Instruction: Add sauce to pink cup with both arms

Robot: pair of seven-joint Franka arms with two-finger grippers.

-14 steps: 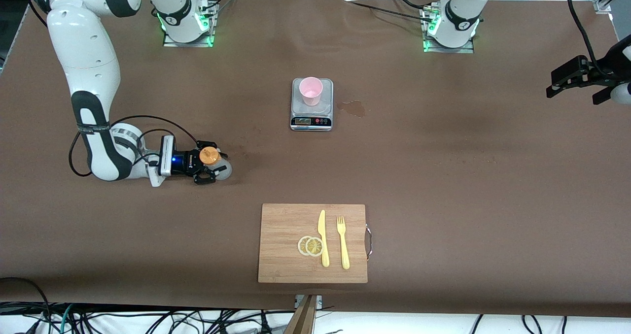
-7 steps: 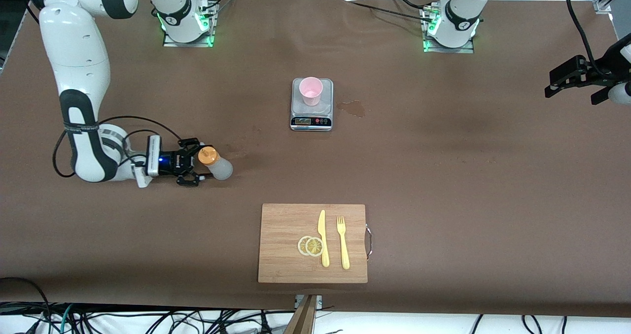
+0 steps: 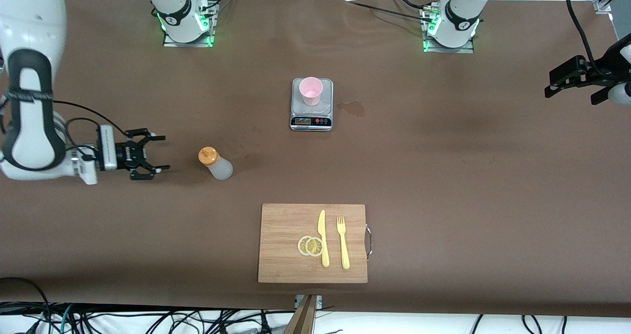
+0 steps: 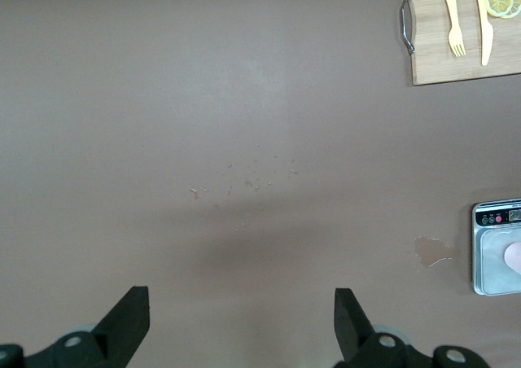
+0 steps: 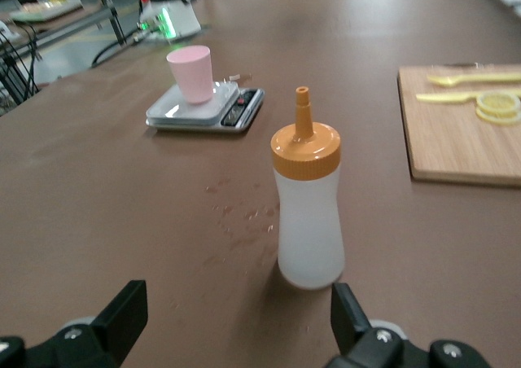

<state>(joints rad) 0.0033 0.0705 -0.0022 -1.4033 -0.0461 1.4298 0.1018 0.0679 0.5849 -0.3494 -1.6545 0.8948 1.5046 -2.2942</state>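
Beside sauce (image 3: 215, 163): right end effector (image 3: 157, 152) raised, tilted downward, fingers apart | left end effector (image 3: 574, 81) waits, fingers apart

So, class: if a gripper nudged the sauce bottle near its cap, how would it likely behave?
The sauce bottle stands upright, tall and narrow on a small base, so a high push would probably tip it. Its rounded body would likely roll once down. The translucent plastic looks soft, so it may give under the jaws. The right gripper is open beside it.

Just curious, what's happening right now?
Right gripper open, off the sauce. Left gripper open, waiting. Cup on scale. Path clear.
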